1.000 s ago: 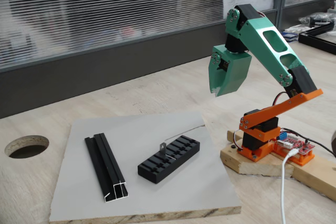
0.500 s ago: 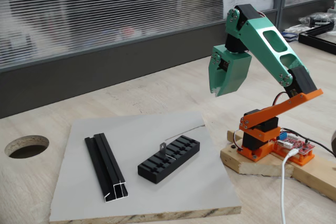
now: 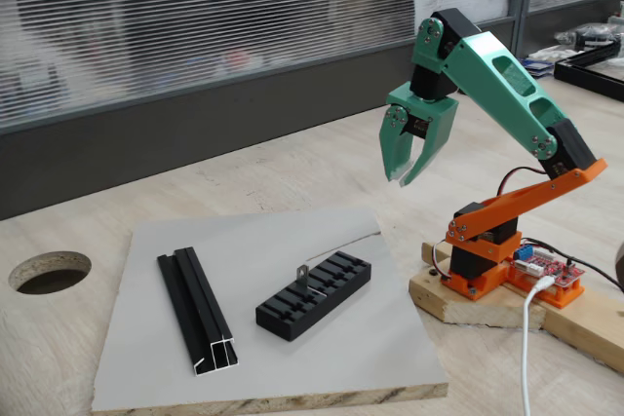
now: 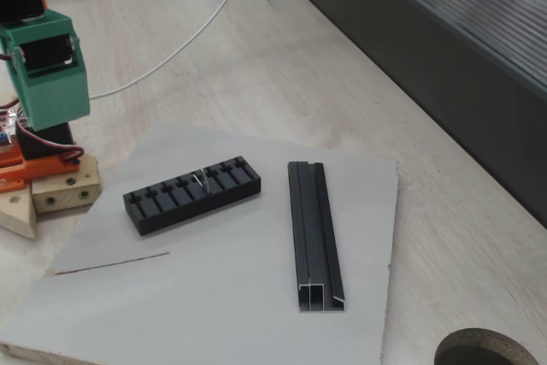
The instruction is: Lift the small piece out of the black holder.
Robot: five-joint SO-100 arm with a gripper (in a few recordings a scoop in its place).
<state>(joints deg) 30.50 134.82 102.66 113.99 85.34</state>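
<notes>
The small piece (image 3: 303, 276) is a thin grey metal strip standing upright in a slot near the middle of the black holder (image 3: 314, 296). In the other fixed view the small piece (image 4: 202, 180) shows as a pale sliver on the ribbed black holder (image 4: 192, 193). My green gripper (image 3: 397, 180) hangs high in the air, above and to the right of the holder, well apart from it. Its fingers point down and stand a little open with nothing between them. Part of the green wrist (image 4: 47, 74) appears at the upper left of that other view.
Holder and a long black channel rail (image 3: 198, 311) lie on a grey board (image 3: 375, 338). A thin crack (image 3: 347, 243) runs in from the board's edge. The arm's orange base sits on a wooden block (image 3: 458, 301). A round hole (image 3: 49, 272) opens in the table.
The wrist has turned and moved slightly sideways, and the gripper's fingers now show a gap where they looked shut before. The piece and holder have not moved.
</notes>
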